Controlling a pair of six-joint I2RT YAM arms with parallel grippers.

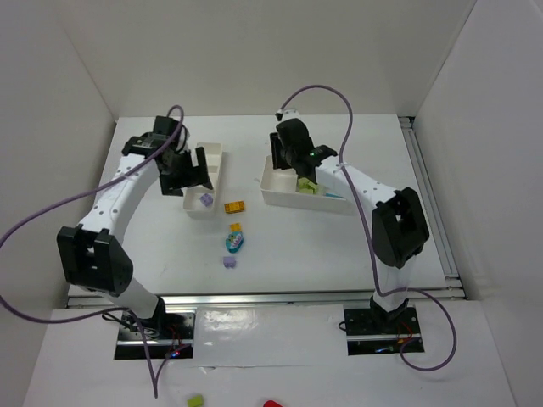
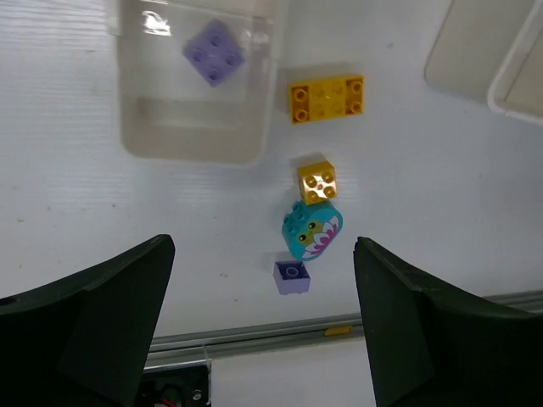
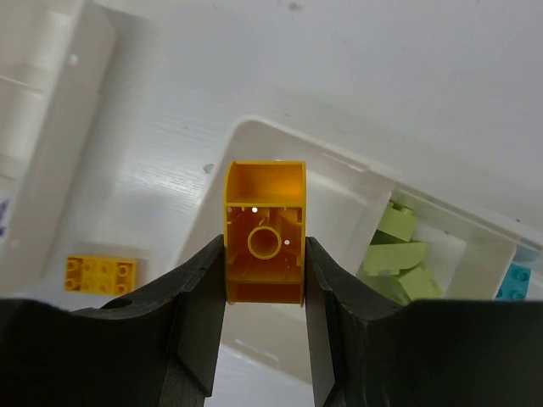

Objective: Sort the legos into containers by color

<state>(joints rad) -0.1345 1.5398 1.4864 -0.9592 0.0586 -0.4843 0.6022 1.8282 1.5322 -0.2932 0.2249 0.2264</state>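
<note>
Two white plastic trays sit on the desk (image 1: 339, 254) from above, the narrower tray (image 1: 216, 157) on the left and the wider tray (image 1: 276, 193) on the right. Left wrist: the left fingers (image 2: 110, 314) hang spread and empty, with a studded orange brick (image 2: 327, 98) loose below. Right wrist: the right fingers (image 3: 199, 314) clench a hollow orange-yellow brick (image 3: 264, 242) over the wider tray's end compartment, beside light green bricks (image 3: 399, 254); a plain release looks next.

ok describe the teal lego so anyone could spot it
From the narrower white tray by the left arm, look down toward the metal rail. The teal lego lies between a small orange brick and a purple brick, the only rounded one, with a printed flower.
</note>
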